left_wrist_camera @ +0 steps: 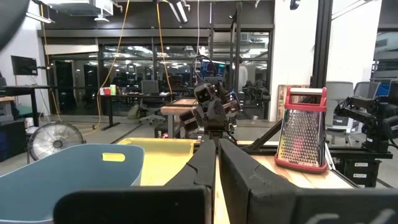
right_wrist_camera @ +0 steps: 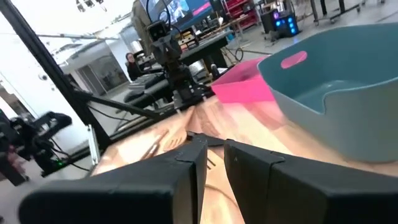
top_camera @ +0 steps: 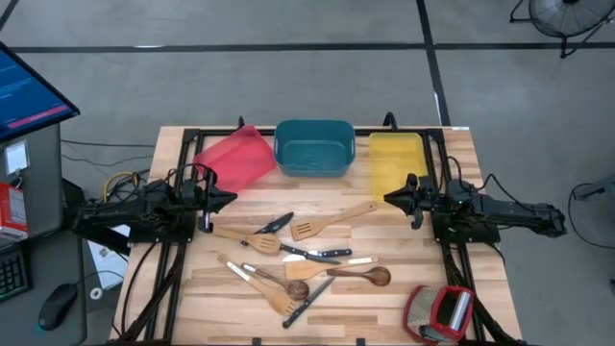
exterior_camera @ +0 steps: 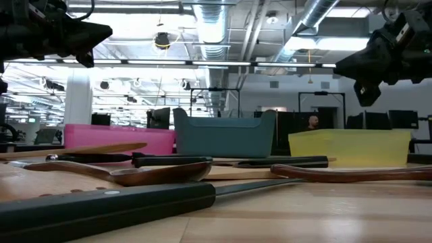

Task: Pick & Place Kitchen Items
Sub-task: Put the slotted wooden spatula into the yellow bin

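Several utensils lie flat on the wooden table (top_camera: 423, 259): a light slotted spatula (top_camera: 332, 221), a second spatula (top_camera: 252, 240), a dark wooden spoon (top_camera: 357, 276), a lighter spoon (top_camera: 279, 286) and black-handled knives (top_camera: 317, 254) (top_camera: 274, 224) (top_camera: 306, 300). In the low view a knife (exterior_camera: 108, 206) and a spoon (exterior_camera: 162, 172) lie nearest. My left gripper (top_camera: 231, 199) (left_wrist_camera: 217, 163) hovers shut and empty above the table's left side. My right gripper (top_camera: 388, 199) (right_wrist_camera: 215, 158) hovers slightly open and empty above the right side. They point at each other, with the utensils nearer the front edge than both.
Three trays stand along the far edge: red (top_camera: 240, 159), teal (top_camera: 313, 146) and yellow (top_camera: 396, 159). A red-and-silver grater (top_camera: 440, 312) lies at the near right corner. A person (exterior_camera: 312, 122) shows in the room beyond the table.
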Motion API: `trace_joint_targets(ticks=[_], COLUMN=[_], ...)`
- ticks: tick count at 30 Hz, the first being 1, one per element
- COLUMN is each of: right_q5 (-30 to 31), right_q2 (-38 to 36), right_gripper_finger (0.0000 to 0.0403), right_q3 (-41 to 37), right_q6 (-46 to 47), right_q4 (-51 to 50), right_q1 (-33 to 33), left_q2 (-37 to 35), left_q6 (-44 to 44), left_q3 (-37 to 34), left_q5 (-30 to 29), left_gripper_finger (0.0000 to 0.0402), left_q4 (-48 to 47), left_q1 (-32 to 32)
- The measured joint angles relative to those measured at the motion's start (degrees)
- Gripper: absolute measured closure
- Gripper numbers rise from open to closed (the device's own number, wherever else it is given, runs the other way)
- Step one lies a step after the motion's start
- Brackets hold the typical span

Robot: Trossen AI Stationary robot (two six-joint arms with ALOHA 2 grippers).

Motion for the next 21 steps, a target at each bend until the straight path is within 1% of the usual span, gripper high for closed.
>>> trace_joint_targets(ticks=[7,11,13,15,17,19,21], right_q5=[0.11,0.29,0.29,0.28,1.26,4.68,8.32], right_q2=[0.0,-0.02,-0.02,-0.02,0.1,0.09,2.74], right_gripper_finger=[0.0335,0.0335,0.0335,0.0335,0.0335,0.0335,0.0335], right_q3=[0.0,0.0,0.03,0.86,3.44,7.58,12.46], right_q6=[0.56,-0.32,-0.63,-4.14,-9.48,-15.08,-21.57], right_q4=[0.76,6.81,11.43,13.89,15.63,16.37,15.89], right_q1=[-0.02,-0.02,-0.02,-0.02,-0.02,-0.02,-0.03], left_q2=[0.0,0.02,0.02,0.02,0.02,0.02,0.01], left_q6=[-1.11,-5.8,-8.22,-10.42,-11.63,-11.91,-11.98], left_q3=[0.0,-0.01,-0.01,0.0,-0.01,-0.01,0.0], left_q5=[0.0,0.0,0.0,0.0,0.0,0.0,0.0], left_gripper_finger=[0.0399,0.0399,0.0399,0.0399,0.0399,0.0399,0.0399], left_q4=[0.13,0.35,0.44,0.48,0.6,0.89,1.01], left_q1=[0.0,0.02,-0.01,-0.01,0.01,0.0,0.0])
